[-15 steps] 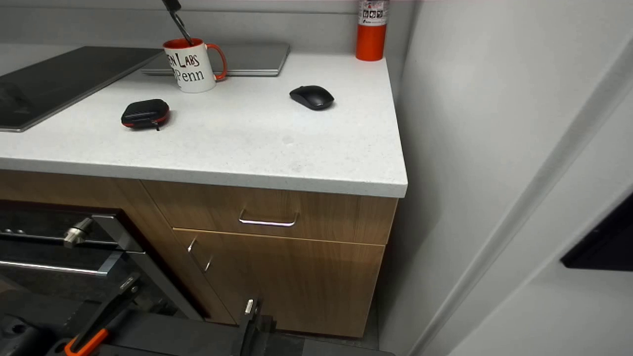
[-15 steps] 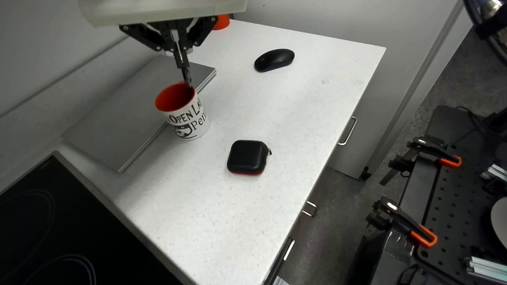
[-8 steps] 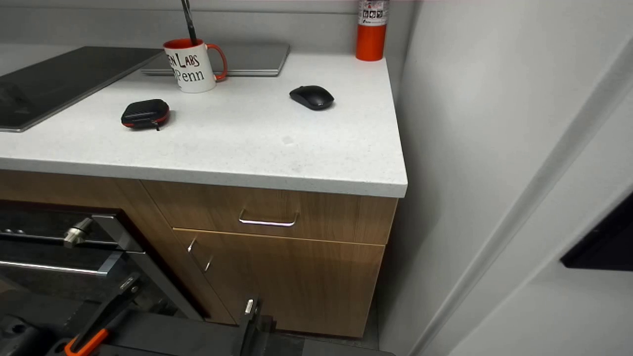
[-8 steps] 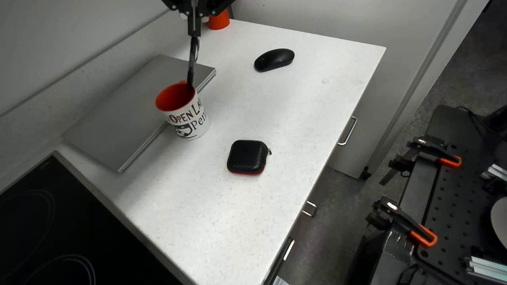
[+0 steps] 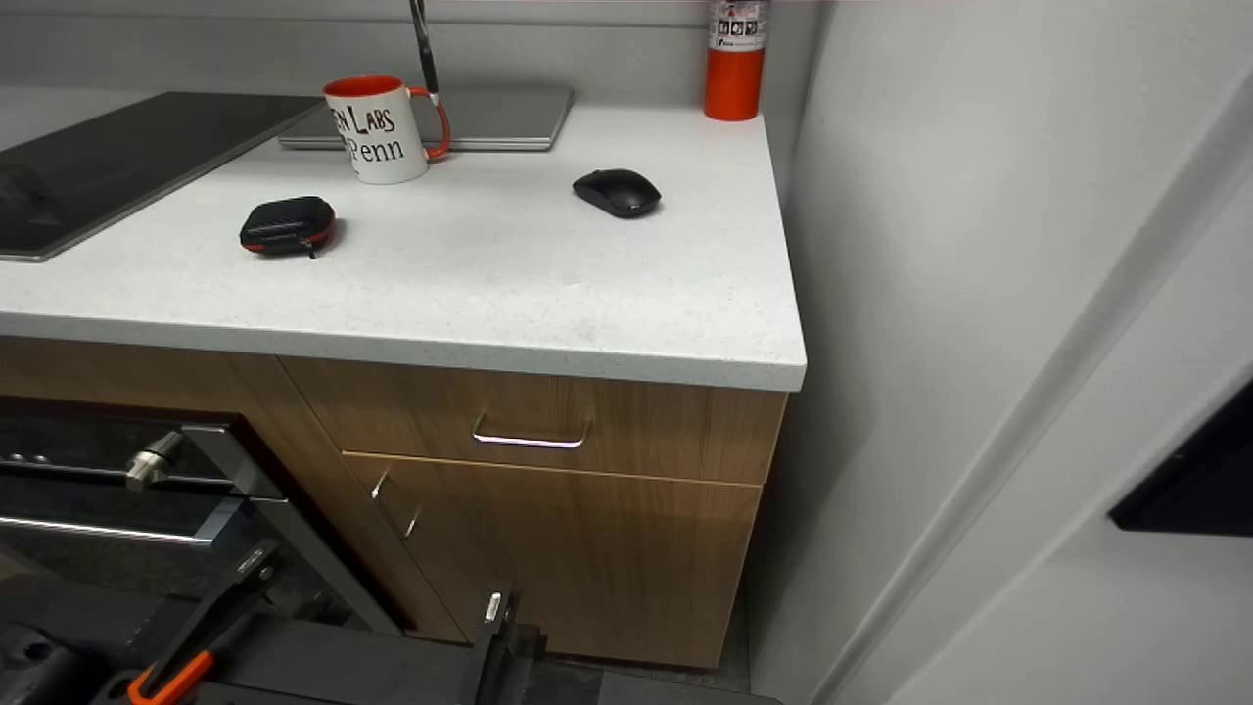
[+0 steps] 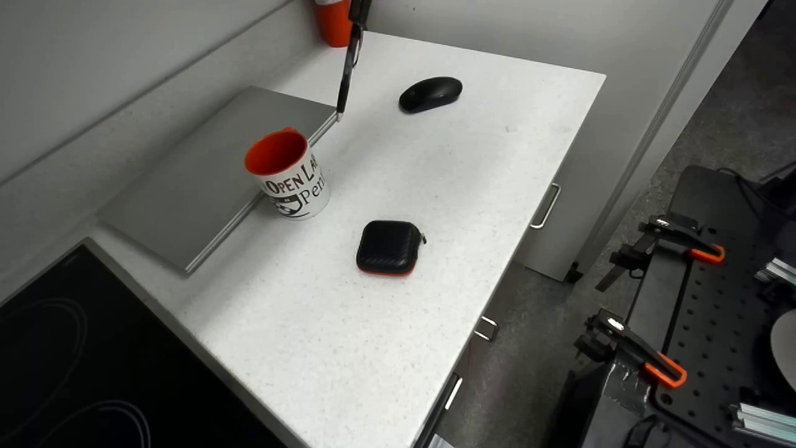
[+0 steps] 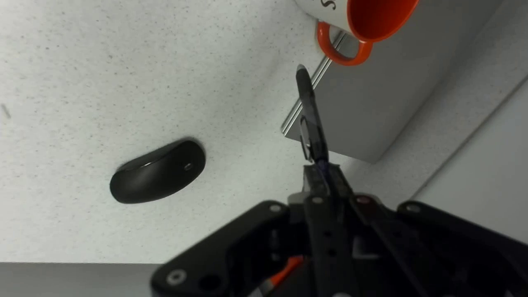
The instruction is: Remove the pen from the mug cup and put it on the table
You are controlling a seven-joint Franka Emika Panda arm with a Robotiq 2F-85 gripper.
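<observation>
Dark-lettered white mug cup [image 6: 289, 177], red inside, black pen [image 7: 313, 115], speckled white table [image 6: 348, 323], black mouse [image 7: 159, 175]

A slim dark pen [image 7: 312, 109] is held tilted above the smooth white table [image 5: 489, 264], outside a red-lined white mug [image 6: 292, 180] set toward the back edge.

Gripper [image 7: 324, 172] clamped in wrist view, fingers pinched close, knuckles flared both sides. In an exterior view, only fingertips [image 6: 359, 12] show at top edge, probably pointing down.
</observation>
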